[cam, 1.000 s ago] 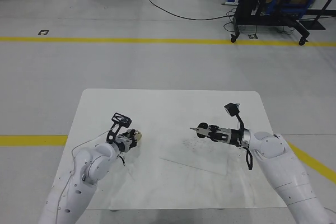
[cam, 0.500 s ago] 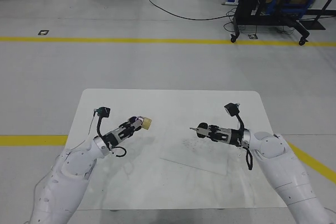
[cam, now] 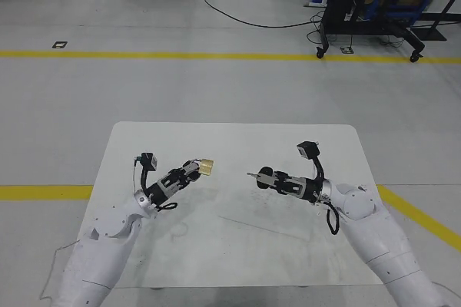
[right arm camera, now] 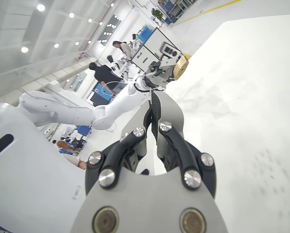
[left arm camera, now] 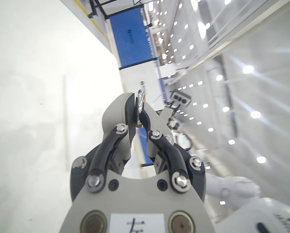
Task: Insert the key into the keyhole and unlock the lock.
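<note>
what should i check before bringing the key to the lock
1. Lock gripped by left gripper: ok, fingers shut on it.
2. Key gripped by right gripper: ok, tip sticks out in the top view.
3. Key pointing toward lock: ok, roughly.
4. Keyhole facing the key: cannot tell.
5. Key in keyhole: not ok, open gap between them.
6. Both held above the table: ok.

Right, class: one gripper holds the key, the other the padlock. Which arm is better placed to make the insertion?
The right. The right gripper holds the key, tip pointing across the gap at the padlock, which the left gripper holds by its shackle above the table; the left probably just steadies.
</note>
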